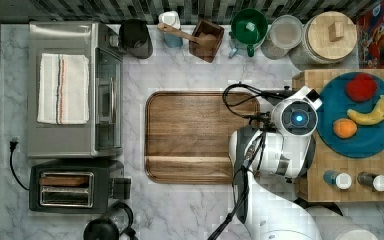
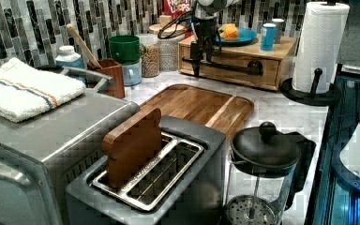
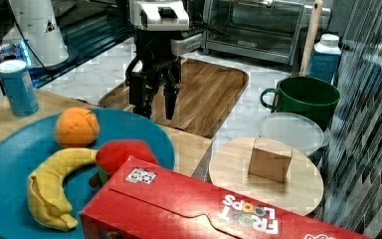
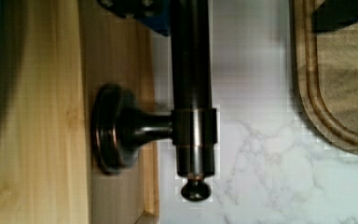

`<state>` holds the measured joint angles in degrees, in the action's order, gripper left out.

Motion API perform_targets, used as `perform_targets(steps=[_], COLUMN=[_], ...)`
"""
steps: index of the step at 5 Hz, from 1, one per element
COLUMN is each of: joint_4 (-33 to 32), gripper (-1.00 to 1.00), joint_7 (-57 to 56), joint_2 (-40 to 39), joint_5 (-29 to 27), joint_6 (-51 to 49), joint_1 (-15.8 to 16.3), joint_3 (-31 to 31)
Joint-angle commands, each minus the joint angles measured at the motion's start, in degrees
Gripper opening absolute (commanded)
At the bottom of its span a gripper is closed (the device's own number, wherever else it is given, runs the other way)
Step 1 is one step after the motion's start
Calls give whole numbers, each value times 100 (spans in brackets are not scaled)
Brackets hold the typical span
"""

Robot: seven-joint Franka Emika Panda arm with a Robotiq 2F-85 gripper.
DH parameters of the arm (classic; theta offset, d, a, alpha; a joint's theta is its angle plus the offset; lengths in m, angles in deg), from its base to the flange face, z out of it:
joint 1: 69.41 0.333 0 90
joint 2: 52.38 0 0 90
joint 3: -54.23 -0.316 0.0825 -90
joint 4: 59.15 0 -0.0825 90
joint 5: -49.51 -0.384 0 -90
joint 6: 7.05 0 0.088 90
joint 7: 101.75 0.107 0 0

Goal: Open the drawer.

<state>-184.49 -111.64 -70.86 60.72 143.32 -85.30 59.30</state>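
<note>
My gripper over the drawer, fingers apart, apparently straddling its black handle, drawer closed, on counter.

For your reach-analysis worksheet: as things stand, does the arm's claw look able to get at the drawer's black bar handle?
Probably yes. The claw hangs right at the black bar handle near one end, fingers pointing down. Only bare marble counter lies before the drawer; the cutting board sits apart.
</note>
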Motion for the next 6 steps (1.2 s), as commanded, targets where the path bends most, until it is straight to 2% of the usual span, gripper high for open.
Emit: perform_targets(steps=[1,3,5,6], joint_4=[-193,-428,-807,-835], gripper=[100,100,100,100], joint_7=[563,1163,1688,2211], joint_2=[228,81,340,482], joint_5=[-122,-194,-252,-148], joint_6=[-363,10,54,-61], joint_1=[468,960,1267,1572], joint_3=[-216,-499,-889,-959])
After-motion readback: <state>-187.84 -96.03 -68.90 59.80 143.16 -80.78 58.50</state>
